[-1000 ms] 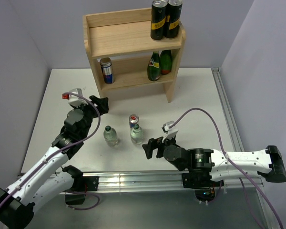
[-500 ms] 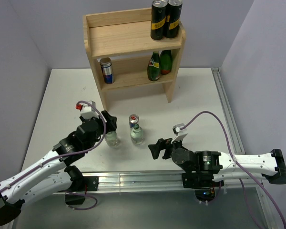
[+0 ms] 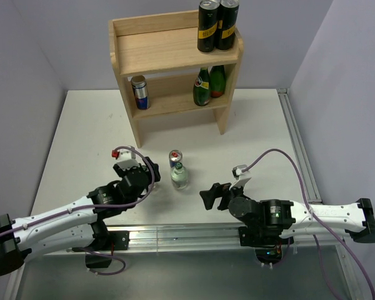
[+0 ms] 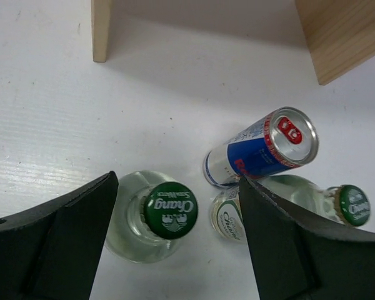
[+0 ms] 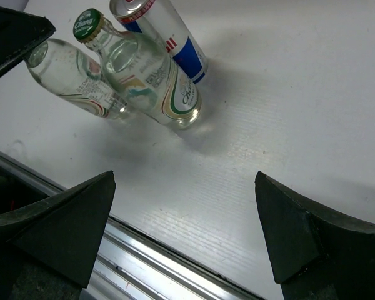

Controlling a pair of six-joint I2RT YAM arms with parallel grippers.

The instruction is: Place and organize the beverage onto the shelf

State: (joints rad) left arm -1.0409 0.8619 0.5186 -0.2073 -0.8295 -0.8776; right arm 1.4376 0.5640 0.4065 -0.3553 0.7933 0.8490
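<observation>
The wooden shelf (image 3: pixel 175 53) stands at the back. Its lower board holds two dark-green bottles (image 3: pixel 209 84) and a blue-silver can (image 3: pixel 139 92). On the table stand a second can (image 3: pixel 175 157) and a clear green-capped bottle (image 3: pixel 179 176). In the left wrist view my left gripper (image 4: pixel 178 203) is open around the neck of the other clear bottle (image 4: pixel 170 210), fingers apart from the glass. The can (image 4: pixel 262 150) and the second bottle (image 4: pixel 228 217) stand just right of it. My right gripper (image 5: pixel 184 194) is open and empty, short of that bottle (image 5: pixel 156 75).
Two tall black cans (image 3: pixel 216 25) stand at the right end of the shelf's top board. A metal rail (image 3: pixel 175 236) runs along the table's near edge. The shelf's left leg (image 4: pixel 101 28) and right panel (image 4: pixel 344 31) stand beyond the bottles.
My left arm has swung toward the near edge and come down over the left clear bottle, which now sits between its fingers. My right gripper has drawn back to the right, away from the bottles.
</observation>
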